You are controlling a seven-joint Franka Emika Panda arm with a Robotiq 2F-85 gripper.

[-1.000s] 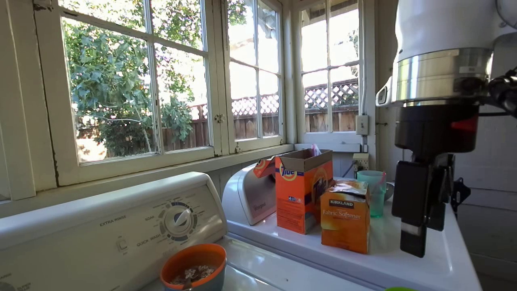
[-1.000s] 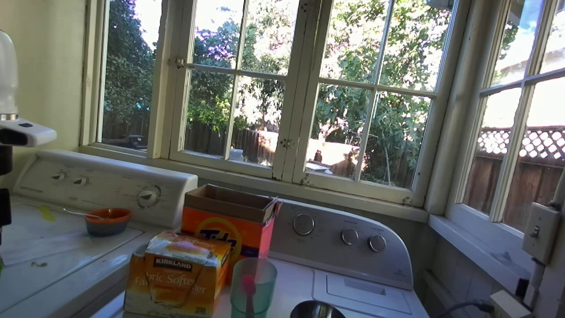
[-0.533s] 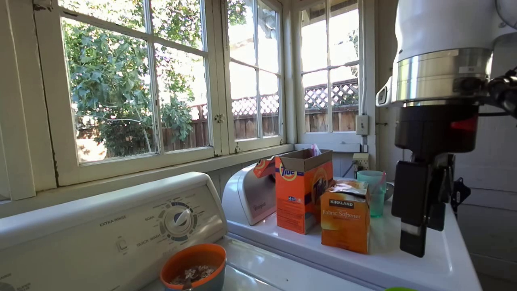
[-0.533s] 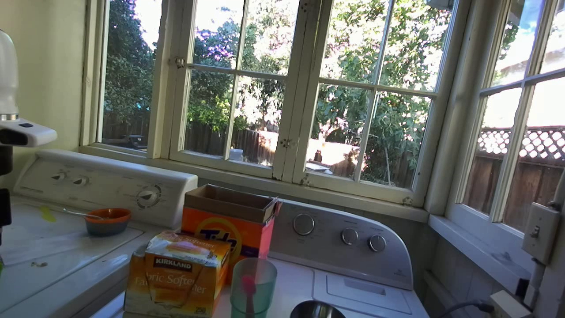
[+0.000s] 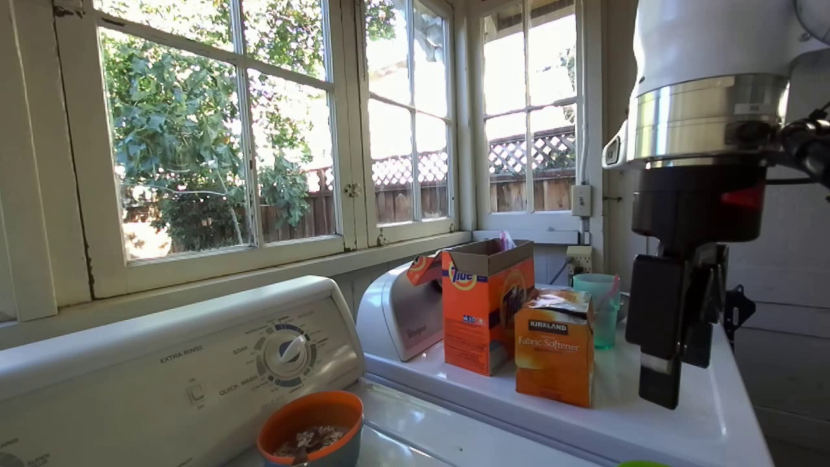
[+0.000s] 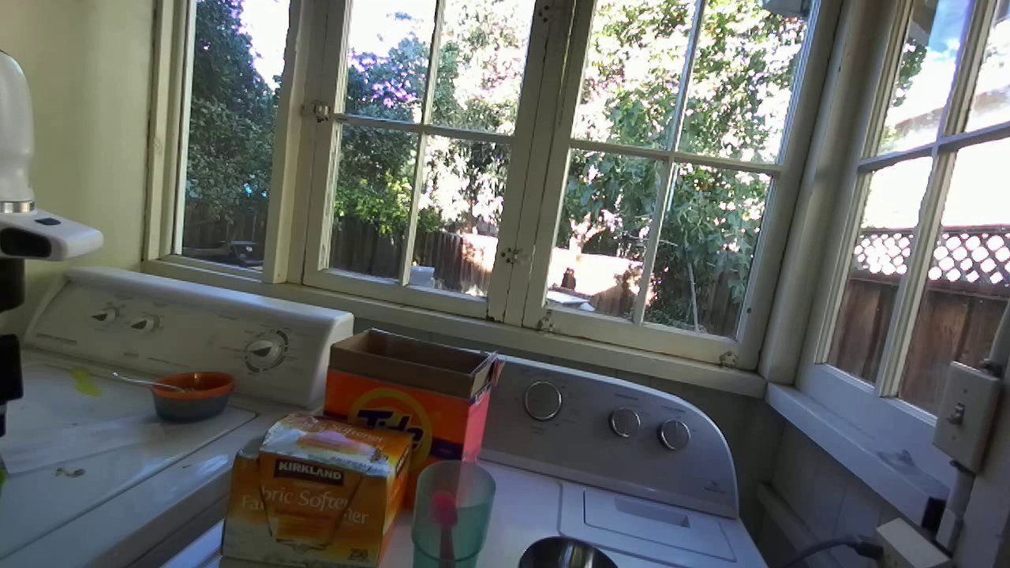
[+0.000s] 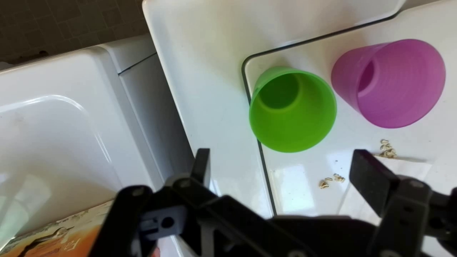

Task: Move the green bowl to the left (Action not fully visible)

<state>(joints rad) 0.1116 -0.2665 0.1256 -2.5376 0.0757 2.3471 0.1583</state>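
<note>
The lime-green bowl (image 7: 293,125) stands upright on the white washer top in the wrist view. Only a sliver of its rim shows at the bottom edge in an exterior view (image 5: 642,464). My gripper (image 7: 280,159) is open, its fingers wide apart with nothing between them. The bowl lies beyond the fingertips in the wrist view, roughly between the lines of the two fingers, and apart from them. In an exterior view the gripper (image 5: 674,373) points straight down, above the white tops. In the other exterior picture only its edge (image 6: 8,386) shows at the far left.
A purple cup (image 7: 396,85) stands close beside the green bowl. A white paper (image 7: 371,192) and crumbs lie near. An orange bowl (image 5: 311,428), a Tide box (image 5: 476,318), a Kirkland box (image 5: 554,350), a teal cup (image 5: 603,324) and a metal bowl (image 6: 566,554) stand around. A gap (image 7: 167,117) separates the machines.
My gripper has moved very slightly up and to the left in an exterior view over the last half second. The bowl and the other things have not moved.
</note>
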